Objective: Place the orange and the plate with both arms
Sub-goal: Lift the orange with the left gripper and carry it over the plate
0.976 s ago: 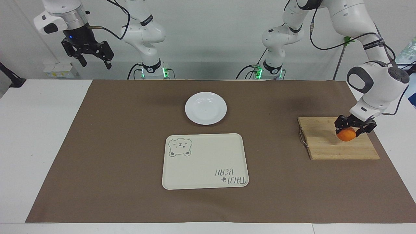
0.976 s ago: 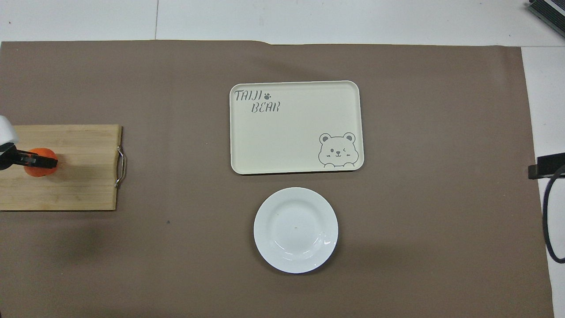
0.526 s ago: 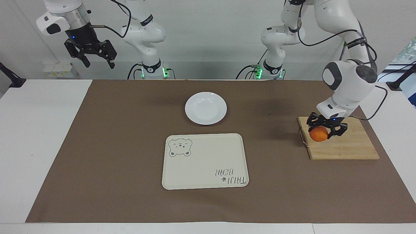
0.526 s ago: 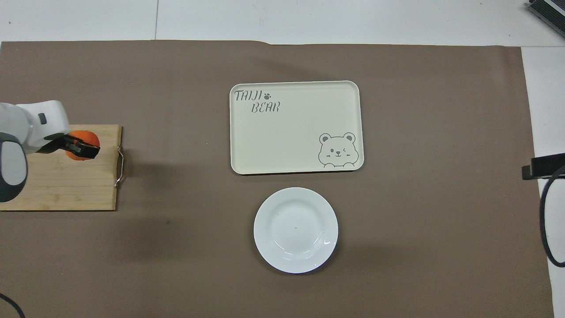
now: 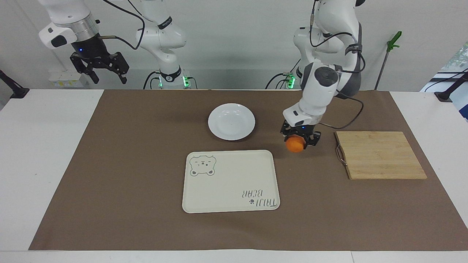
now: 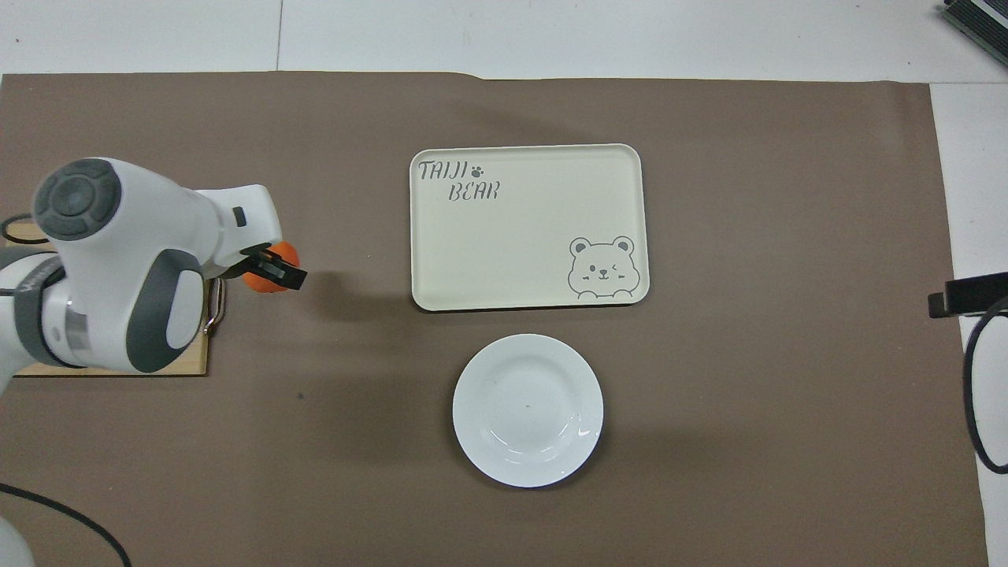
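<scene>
We note the left gripper [image 5: 300,140] up over the brown desk [image 5: 128,164] mat, its jaws clenched on the small round bright-orange fruit [image 5: 295,144]. The orange hangs between the bamboo cutting board with a metal handle [image 5: 380,155] and the cream rectangular tray [image 5: 226,190]; the board lies toward the left arm's end from the jaws, the tray toward the right arm's end.

The round glossy white plate [image 5: 231,121] sits bare on the mat, beside the tray on the robots' side, well apart from the jaws.

The right gripper [image 5: 104,65] waits high over the right arm's end of the desk, jaws released and holding nothing.

Progress, as we judge it: orange picked and in transit, nothing placed. Left to do: set the orange down, and move the plate, presumably the right arm's job.

Writing: the tray reads "TAIJI BEAR" with a paw print, plus a bear face drawing [image 6: 602,268] in one corner.
</scene>
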`<state>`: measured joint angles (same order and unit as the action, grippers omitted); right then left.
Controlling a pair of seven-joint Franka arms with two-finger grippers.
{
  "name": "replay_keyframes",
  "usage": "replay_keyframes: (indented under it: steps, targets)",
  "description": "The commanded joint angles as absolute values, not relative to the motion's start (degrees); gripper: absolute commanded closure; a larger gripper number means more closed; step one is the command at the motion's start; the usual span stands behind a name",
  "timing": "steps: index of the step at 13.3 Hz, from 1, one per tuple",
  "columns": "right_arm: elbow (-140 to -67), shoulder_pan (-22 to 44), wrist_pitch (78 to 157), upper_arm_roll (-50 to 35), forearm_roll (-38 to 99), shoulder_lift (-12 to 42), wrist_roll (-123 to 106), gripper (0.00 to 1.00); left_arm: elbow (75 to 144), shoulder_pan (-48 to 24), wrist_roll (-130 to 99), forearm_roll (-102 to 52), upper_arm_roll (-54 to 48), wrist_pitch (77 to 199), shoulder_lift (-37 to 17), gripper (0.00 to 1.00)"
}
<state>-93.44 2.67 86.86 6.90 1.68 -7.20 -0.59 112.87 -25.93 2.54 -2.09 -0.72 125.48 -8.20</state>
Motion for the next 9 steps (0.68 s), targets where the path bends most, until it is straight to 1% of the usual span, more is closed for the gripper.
replay_keyframes:
  steps: [1,5,7,9]
  targets:
    - [-94.8,2.3,88.1,6.8,3.9,-7.6,-1.9,0.00,114.2,-34.2,-7.0,-2.8,0.6,125.9,-6.3,1.00]
    - [-95.4,3.1,87.9,6.2,4.5,-7.9,-2.2,0.00,114.7,-43.9,-14.8,-6.2,0.4,126.3,-6.0,1.00]
    - [-96.1,3.1,87.5,6.2,4.6,-8.3,-3.0,0.00,115.7,-48.8,-18.4,-6.8,0.4,128.2,-7.9,1.00]
    - [-97.6,3.1,87.5,6.2,4.6,-8.7,-6.6,0.00,118.6,-50.1,-18.9,-6.8,0.4,133.5,-8.2,1.00]
